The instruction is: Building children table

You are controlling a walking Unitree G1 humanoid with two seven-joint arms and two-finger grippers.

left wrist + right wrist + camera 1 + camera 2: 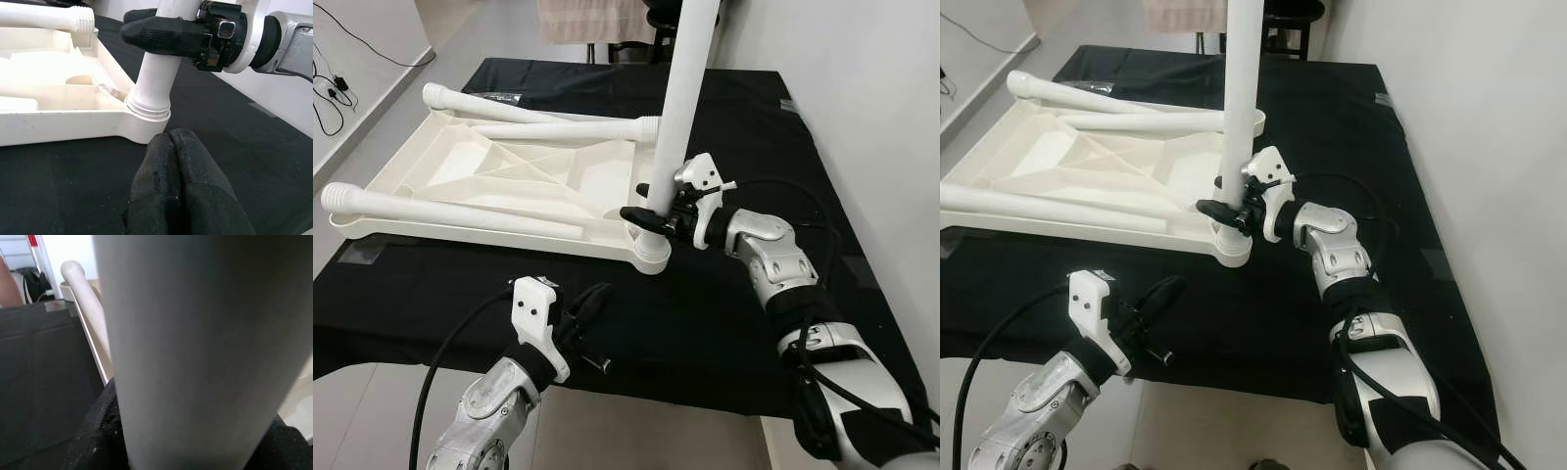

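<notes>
While the white tabletop (489,186) lies upside down on the black cloth (724,323), the right gripper (651,211) is clenched around the upright leg (683,88) just above the near corner socket (652,253), where the leg's foot is seated. The left gripper (587,318) hovers low over the cloth in front of that corner, its fingers (176,186) pressed together on nothing. The likeliest trouble, as I judge it, is a crooked seat: if the leg tilts while it is turned or pushed, its collar may jam in the socket or pop out, and since nothing holds the tabletop down, it could slide or lift at that corner. Three more legs (470,211) lie loose across the tabletop's ribs, one close to the upright leg, where it could be knocked. The wall (881,117) stands near the right arm, limiting its swing.
</notes>
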